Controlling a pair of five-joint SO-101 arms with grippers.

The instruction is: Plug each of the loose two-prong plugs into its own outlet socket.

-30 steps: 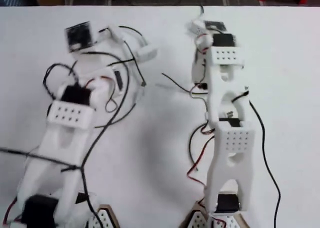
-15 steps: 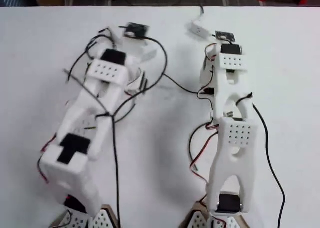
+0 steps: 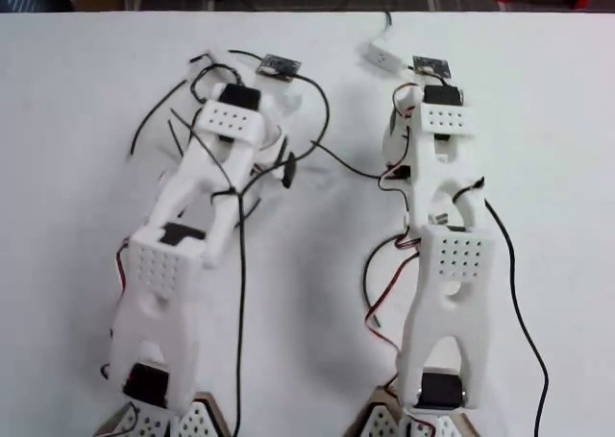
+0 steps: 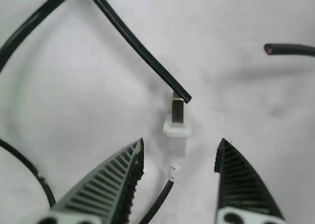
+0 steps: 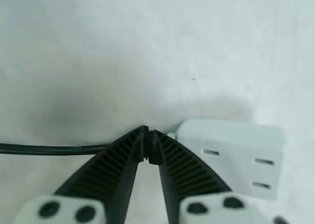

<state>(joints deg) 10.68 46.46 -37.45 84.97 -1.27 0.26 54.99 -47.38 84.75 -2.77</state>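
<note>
In the left wrist view a white two-prong plug (image 4: 176, 129) lies on the white table, its black cord trailing back between my fingers and its prongs pointing away. My left gripper (image 4: 181, 144) is open, one finger on each side of the plug's rear, not touching it. A white outlet block (image 5: 231, 155) with slot pairs on its face rests just beside my right gripper (image 5: 148, 135), which is shut with nothing visible between the tips. From above, the outlet block (image 3: 381, 54) sits at the far edge ahead of the right arm (image 3: 437, 120).
Black cables (image 3: 312, 120) loop over the table around the left arm (image 3: 226, 130). One loose cable (image 4: 133, 39) ends right at the plug's prongs, and another cable end (image 4: 290, 49) lies off to the side. A black cord (image 5: 49, 149) runs beside the right gripper.
The left arm has swung from the near left toward the far middle and stretched out over the cables. The right arm stayed by the outlet block, almost still.
</note>
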